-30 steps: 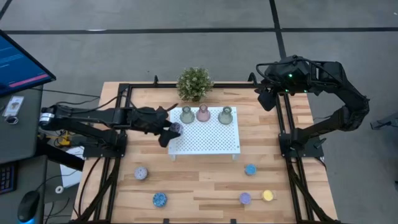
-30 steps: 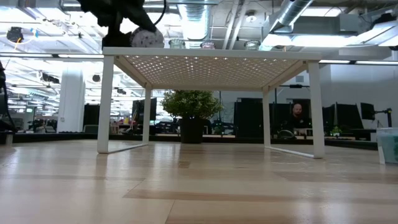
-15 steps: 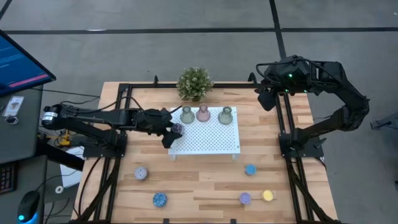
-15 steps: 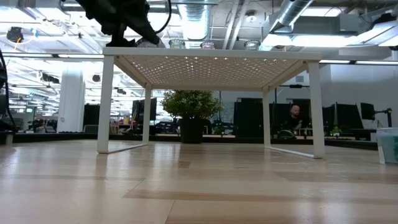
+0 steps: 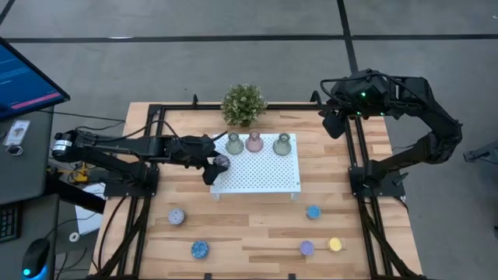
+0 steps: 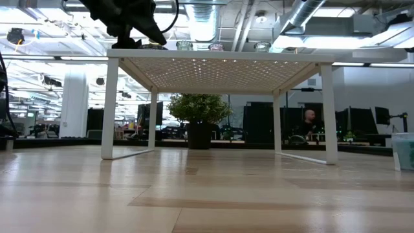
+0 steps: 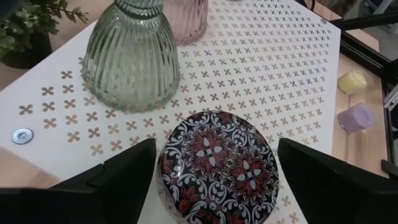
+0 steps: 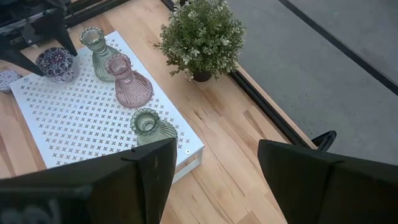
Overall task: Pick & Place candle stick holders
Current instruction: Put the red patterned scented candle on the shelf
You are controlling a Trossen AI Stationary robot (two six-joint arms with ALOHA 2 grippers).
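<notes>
Left gripper (image 7: 214, 171) hanging with fingers apart, flanking the patterned purple round puck (image 7: 217, 165) sitting on the white perforated tray (image 7: 280, 68), beside the ribbed green glass vase (image 7: 132, 56). Right gripper (image 8: 214, 171) waiting open.

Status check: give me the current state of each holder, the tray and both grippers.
Patterned puck: on tray, between open jaws.
Three vases: upright along tray's far edge.
Five pucks: on table, unplaced.
White tray: standing on legs.
Left gripper: open around puck.
Right gripper: parked, empty.
</notes>
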